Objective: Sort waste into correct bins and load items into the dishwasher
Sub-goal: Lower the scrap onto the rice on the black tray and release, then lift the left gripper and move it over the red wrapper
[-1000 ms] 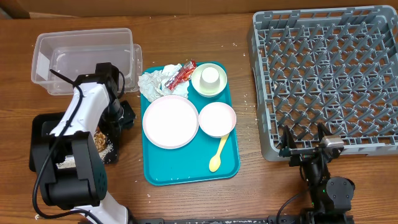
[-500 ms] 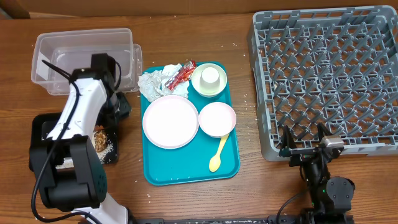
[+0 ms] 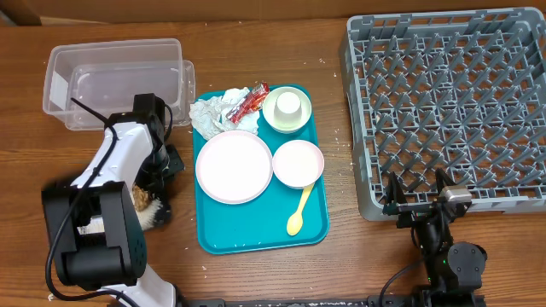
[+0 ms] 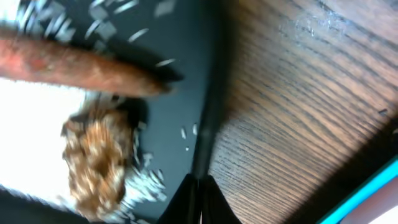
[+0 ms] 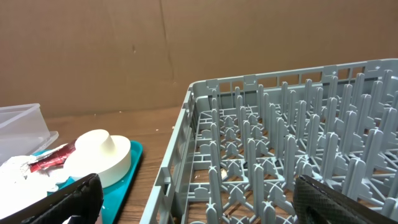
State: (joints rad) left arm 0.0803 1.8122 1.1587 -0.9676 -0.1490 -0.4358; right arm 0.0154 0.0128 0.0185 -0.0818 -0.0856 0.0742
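R claw [image 3: 416, 198] spread, idle by rack [image 3: 444, 102] | L claw [image 4: 200, 198] pressed shut on black tray [image 4: 186, 62] rim; carrot stick [image 4: 74, 65], brown chunk [image 4: 96, 158], rice crumbs [image 4: 140, 183] binned | teal tray [image 3: 256, 230]: spoon [image 3: 299, 213], plate [image 3: 234, 166], bowls [image 3: 298, 163], cup [image 3: 290, 104], napkin [image 3: 213, 111], wrapper [image 3: 250, 101] to do | clear tub [image 3: 115, 51], rack bare

– Where did the dishes lie?
– The plate [image 3: 234, 166], round and pale pink, lay flat near the table's middle. One bowl [image 3: 298, 163] stood upright just beside it at 3 o'clock. Another bowl [image 3: 271, 119] sat at its 1 o'clock, with the cup [image 3: 291, 104] upside down inside. The yellow spoon [image 3: 299, 213] lay at 5 o'clock, scoop end toward 6.
– And the waste?
– The crumpled napkin [image 3: 217, 111] and the red wrapper [image 3: 251, 101] lay at the plate's 12 o'clock, touching each other. The carrot stick [image 4: 74, 65], the brown chunk [image 4: 96, 158] and the rice crumbs [image 4: 143, 183] lay in the black tray [image 4: 180, 74], at the plate's 8 o'clock.
– The rest?
– The clear tub [image 3: 115, 81] stood at 10 o'clock, and the grey pegged rack [image 3: 448, 107] at 2 o'clock.
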